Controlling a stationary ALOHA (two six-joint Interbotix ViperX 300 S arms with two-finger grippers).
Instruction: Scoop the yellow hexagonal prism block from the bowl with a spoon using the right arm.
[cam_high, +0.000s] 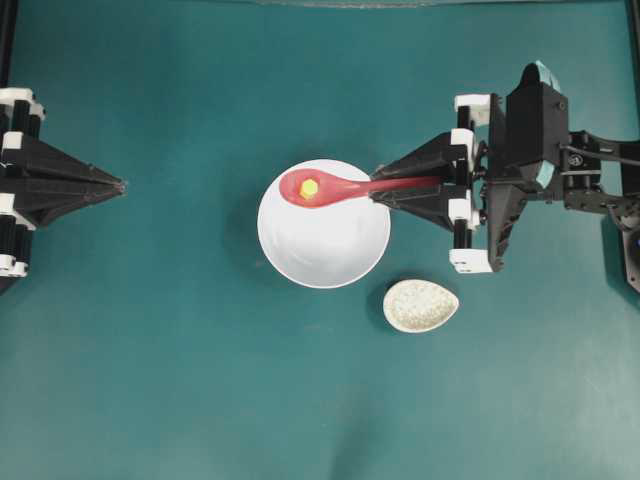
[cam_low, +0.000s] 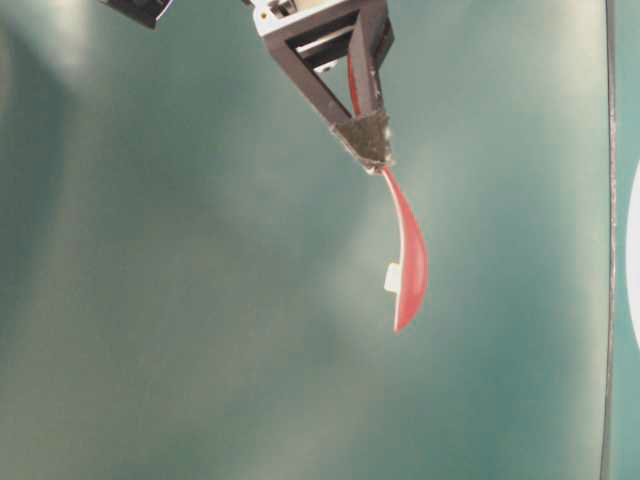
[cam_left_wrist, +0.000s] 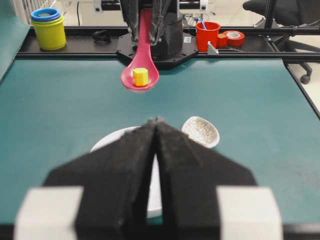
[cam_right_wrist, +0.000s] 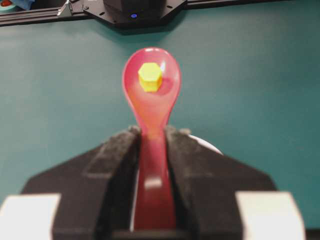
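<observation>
From overhead we see the right end effector (cam_high: 380, 190) pinching the handle of the spoon (cam_high: 340, 187), whose scoop reaches over the upper left part of the bowl (cam_high: 330, 250) and carries the yellow hexagonal prism block (cam_high: 309, 187); just below and to the right of the bowl lies a small speckled dish (cam_high: 420, 305) on the teal worktop (cam_high: 150, 350), and the left end effector (cam_high: 118, 185) sits well apart at the left edge with its fingers pressed together. At table level we find the spoon (cam_low: 408, 255) hanging from the dark fingertips, a pale block edge showing at its scoop. Through the left wrist camera we look past the closed left end effector (cam_left_wrist: 156, 122) at the bowl (cam_left_wrist: 107, 141), with the spoon (cam_left_wrist: 140, 75) raised above it and the block (cam_left_wrist: 140, 76) resting in the scoop. Through the right wrist camera we see the right end effector (cam_right_wrist: 150, 137) clamped on the spoon (cam_right_wrist: 151, 95), the block (cam_right_wrist: 149, 76) sitting in the scoop
</observation>
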